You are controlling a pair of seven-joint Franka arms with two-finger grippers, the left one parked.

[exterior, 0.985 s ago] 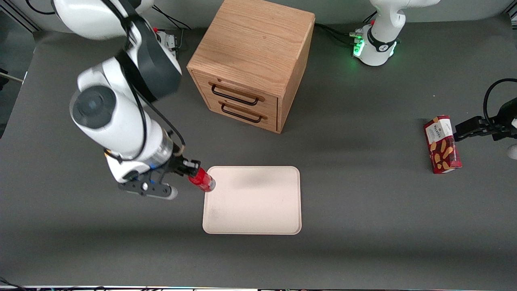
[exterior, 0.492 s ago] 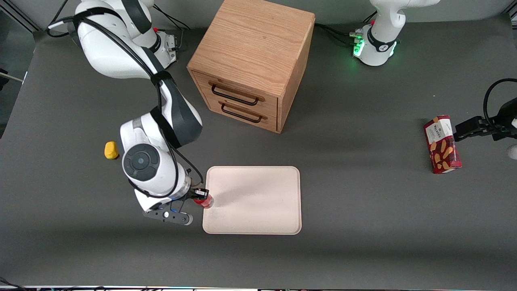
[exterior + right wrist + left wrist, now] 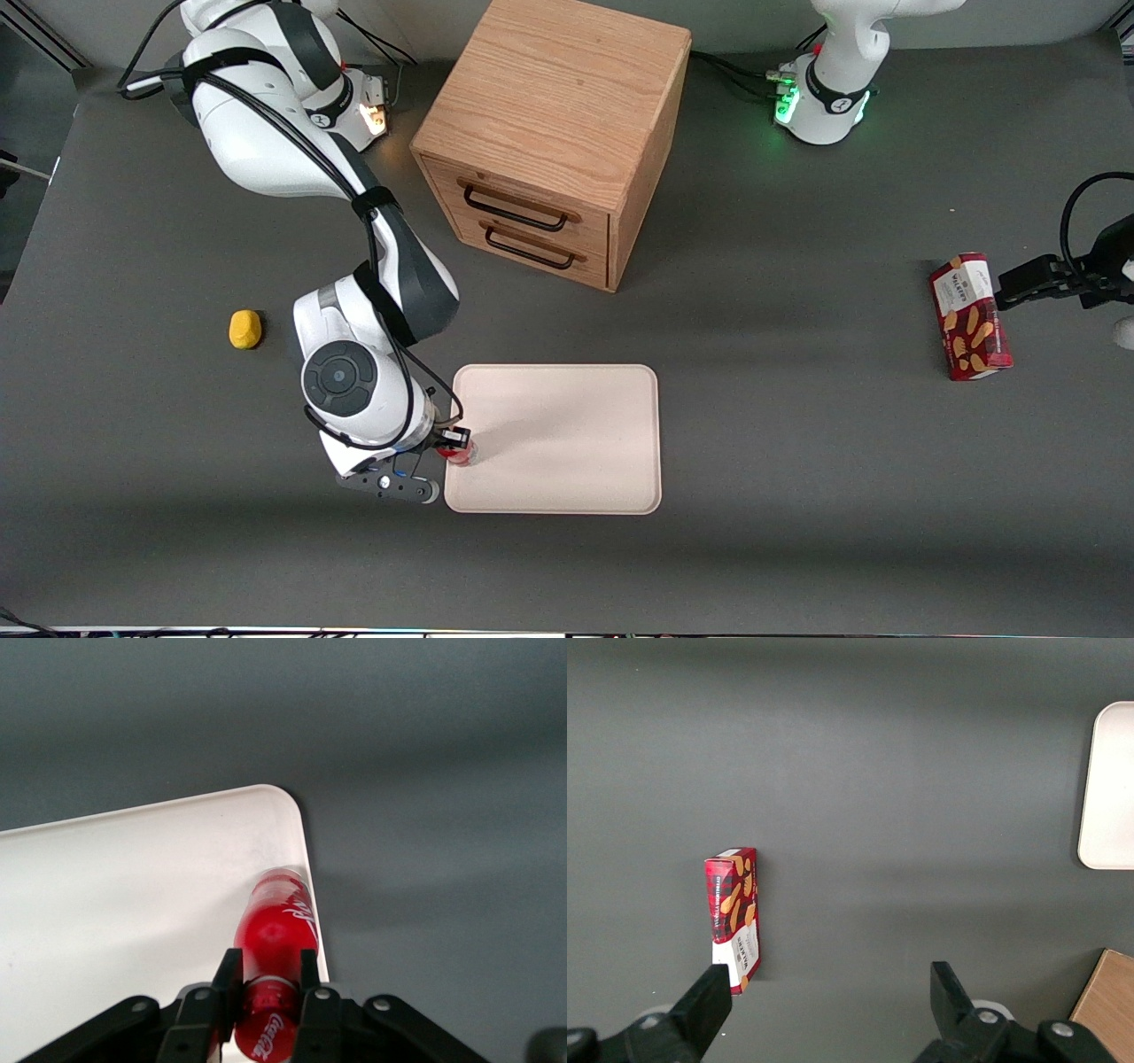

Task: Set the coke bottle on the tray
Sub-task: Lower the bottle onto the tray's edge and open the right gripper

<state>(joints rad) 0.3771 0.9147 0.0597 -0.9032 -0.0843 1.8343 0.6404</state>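
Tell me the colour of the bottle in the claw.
Red with white lettering; the coke bottle, held by the claw at the tray's edge, shows best in the right wrist view.

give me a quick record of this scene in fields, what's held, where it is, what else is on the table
gripper: gripper shut on the coke bottle, at the tray's edge toward the working arm's end
bottle position: over the tray rim near one corner; whether it touches the tray cannot be told
tray contents: nothing lying flat on it
wooden drawer cabinet: farther from the front camera than the tray, both drawers shut
yellow lump: on the table toward the working arm's end
red snack box: toward the parked arm's end
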